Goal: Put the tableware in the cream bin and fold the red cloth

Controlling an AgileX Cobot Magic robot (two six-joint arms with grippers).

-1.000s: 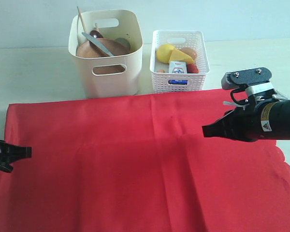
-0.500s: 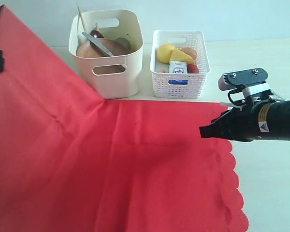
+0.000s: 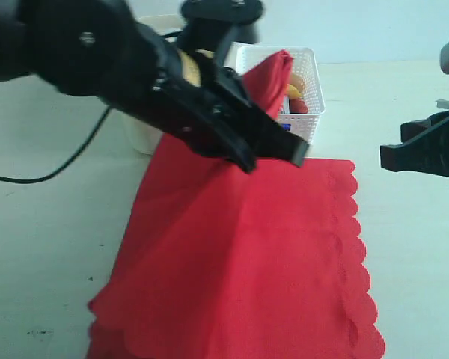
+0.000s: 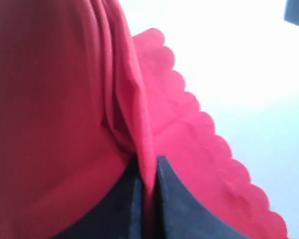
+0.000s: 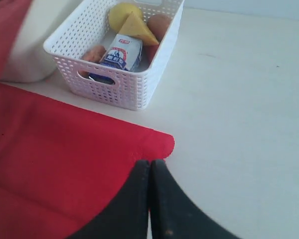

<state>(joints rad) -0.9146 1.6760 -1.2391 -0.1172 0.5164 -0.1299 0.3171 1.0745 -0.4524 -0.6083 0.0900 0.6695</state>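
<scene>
Left tool (image 4: 149,163) crossed, seemingly pinching cloth (image 3: 239,247).

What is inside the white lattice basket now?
In the white lattice basket the right wrist view shows a lemon, cheese wedge, brown egg, milk carton and sausage. Its floor is partly covered by them; in the exterior view the raised red cloth hides much of it.

Left claw (image 3: 298,153) swung rightward, red cloth (image 3: 239,254) doubled over, right claw (image 3: 391,157) drawn back
</scene>
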